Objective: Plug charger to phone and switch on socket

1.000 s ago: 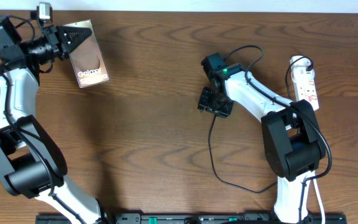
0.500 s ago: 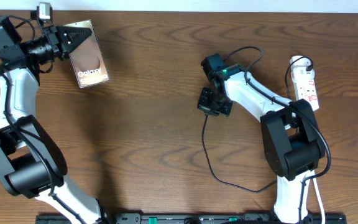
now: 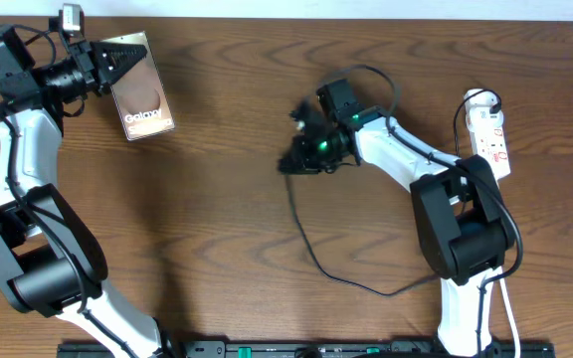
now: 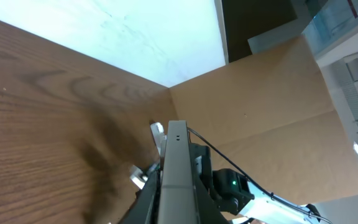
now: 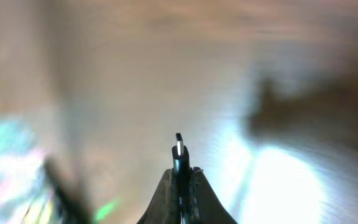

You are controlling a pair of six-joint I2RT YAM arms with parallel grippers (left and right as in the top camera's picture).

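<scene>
A dark wooden table (image 3: 217, 219) filled the overhead frame. A black rail (image 3: 267, 349) ran along the bottom edge.

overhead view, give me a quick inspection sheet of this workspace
surface: brown wooden table
job's things: phone far left; socket far right; charger not in phone
clutter: nothing seen
grippers: left pincer shut on phone; right pincer shut on charger's plug tip
cables: charger loops across table toward right arm's base
surroundings: white wall
</scene>
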